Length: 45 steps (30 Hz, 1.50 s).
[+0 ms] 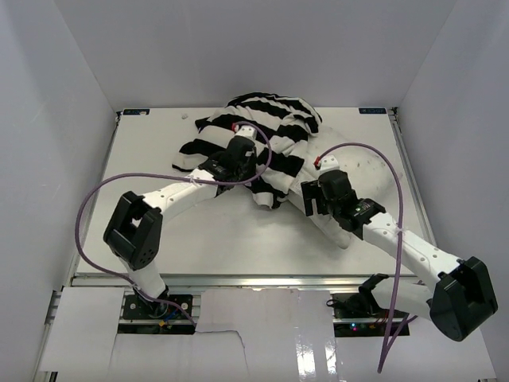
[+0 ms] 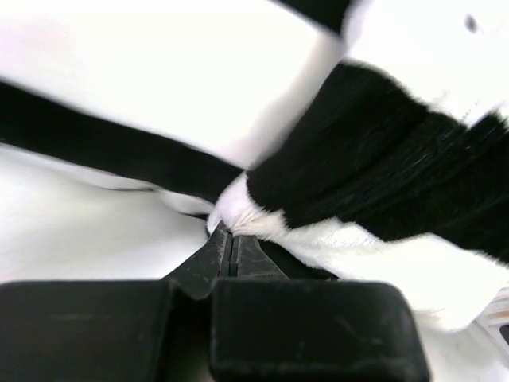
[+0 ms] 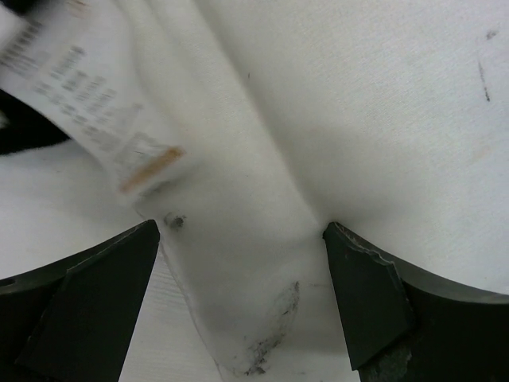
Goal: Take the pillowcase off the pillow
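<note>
The black-and-white striped pillowcase (image 1: 262,131) lies bunched at the back middle of the table. The off-white pillow (image 1: 370,179) sticks out of it to the right, under my right arm. My left gripper (image 1: 227,167) grips the pillowcase's near-left part. In the left wrist view it (image 2: 231,237) is shut, pinching a white fold of the pillowcase (image 2: 382,183) at its tips. My right gripper (image 1: 312,199) is open. In the right wrist view it (image 3: 238,239) straddles a soiled corner of the pillow (image 3: 238,318), with the right finger touching the fabric. A care label (image 3: 103,127) hangs at the upper left.
The white table (image 1: 199,231) is boxed in by white walls at the left, back and right. Purple cables (image 1: 87,215) loop over both arms. The table's front rail (image 1: 254,280) runs just ahead of the arm bases.
</note>
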### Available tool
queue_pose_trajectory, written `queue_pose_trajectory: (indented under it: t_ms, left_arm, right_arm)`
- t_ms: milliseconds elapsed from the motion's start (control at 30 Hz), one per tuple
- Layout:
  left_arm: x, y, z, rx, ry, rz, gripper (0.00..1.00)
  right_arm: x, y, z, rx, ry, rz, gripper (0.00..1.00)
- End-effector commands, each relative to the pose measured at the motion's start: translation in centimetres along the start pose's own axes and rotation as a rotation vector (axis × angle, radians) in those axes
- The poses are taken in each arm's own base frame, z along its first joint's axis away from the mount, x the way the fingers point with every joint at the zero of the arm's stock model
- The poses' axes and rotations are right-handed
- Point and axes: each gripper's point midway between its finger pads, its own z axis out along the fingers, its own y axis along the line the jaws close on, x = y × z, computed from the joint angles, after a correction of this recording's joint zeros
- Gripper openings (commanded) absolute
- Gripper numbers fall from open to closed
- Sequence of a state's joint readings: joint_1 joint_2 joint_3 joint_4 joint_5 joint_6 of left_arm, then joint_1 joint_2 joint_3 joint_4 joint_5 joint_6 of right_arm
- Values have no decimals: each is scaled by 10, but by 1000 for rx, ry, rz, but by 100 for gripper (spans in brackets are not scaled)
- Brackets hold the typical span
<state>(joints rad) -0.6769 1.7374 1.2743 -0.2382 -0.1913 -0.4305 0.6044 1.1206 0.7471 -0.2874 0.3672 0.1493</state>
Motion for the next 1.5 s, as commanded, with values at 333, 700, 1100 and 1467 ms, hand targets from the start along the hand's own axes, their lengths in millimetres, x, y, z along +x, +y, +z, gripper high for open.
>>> queue_pose_trajectory:
  t_ms: [333, 700, 1100, 1467]
  left_arm:
    - [-119, 107, -97, -268, -325, -156, 0]
    - [-110, 34, -127, 159, -266, -126, 71]
    - [-13, 117, -110, -156, -163, -261, 81]
    - [40, 154, -89, -273, -131, -309, 82]
  right_arm:
    - [25, -116, 9, 343, 24, 219, 95]
    - [-57, -70, -34, -32, -218, 172, 97]
    - [-75, -9, -20, -135, -173, -143, 94]
    - [-45, -22, 57, 8, 48, -167, 76]
